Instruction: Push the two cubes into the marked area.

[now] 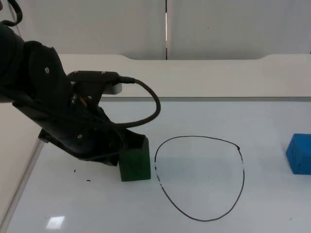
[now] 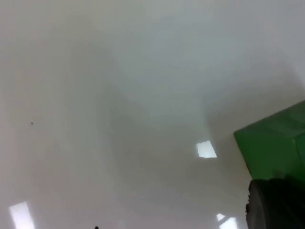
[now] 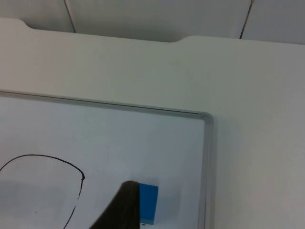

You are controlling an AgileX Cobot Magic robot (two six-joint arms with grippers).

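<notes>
White board surface [image 1: 204,121] fills most of the top view. At left we see the left gripper [image 1: 133,145] low against the green cube [image 1: 135,165], touching its left side; we cannot tell its finger state. Just right of that cube lies the marked area [image 1: 200,177], a black outline. At far right sits the blue cube [image 1: 300,154], outside it, far from the right gripper's fingertip [image 3: 121,207].
</notes>
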